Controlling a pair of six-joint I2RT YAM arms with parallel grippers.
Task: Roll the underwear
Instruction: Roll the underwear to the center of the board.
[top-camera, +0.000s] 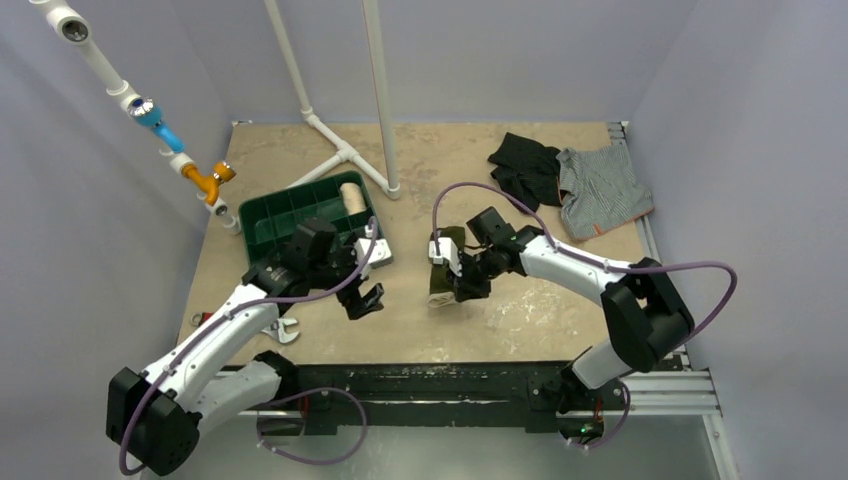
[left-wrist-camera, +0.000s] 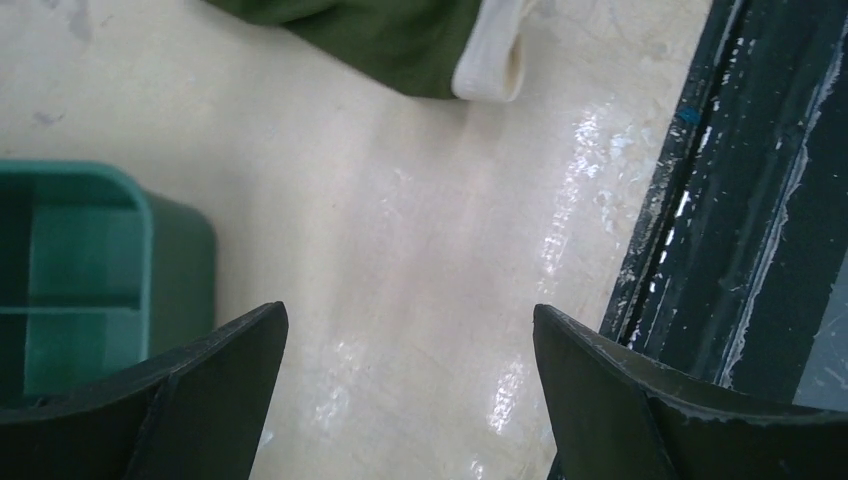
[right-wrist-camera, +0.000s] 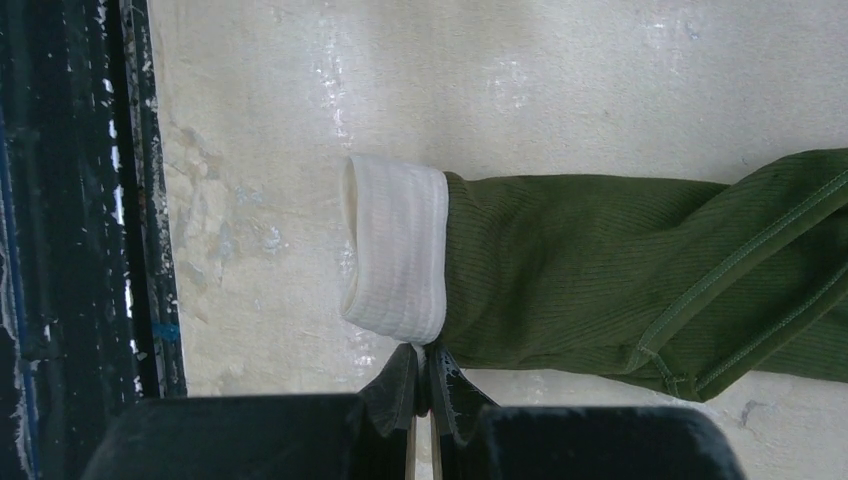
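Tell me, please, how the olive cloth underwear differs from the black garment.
The olive cloth underwear has a cream waistband and lies folded narrow centrally; the black garment is plain, crumpled at the far edge. The right gripper is at the underwear, not the black garment. Both are cloth.

Middle of the tabletop (top-camera: 520, 310), there's the underwear (top-camera: 440, 285), laid out front to back, waistband end toward the near rail (top-camera: 450, 385). The right tool (top-camera: 458, 285) is closed on its right edge, with its tips gripping the cloth right by the waistband. Over to the left and apart from it, the left tool (top-camera: 366, 300) hangs above bare tabletop, with the tray (top-camera: 268, 222) just behind it. A roll (top-camera: 350, 197) sits in the tray's far right corner. Behind the tray stands the pipe frame (top-camera: 345, 155). In the far right corner lies a bunched garment (top-camera: 525, 165), with a flatter garment (top-camera: 600, 190) touching its right side.
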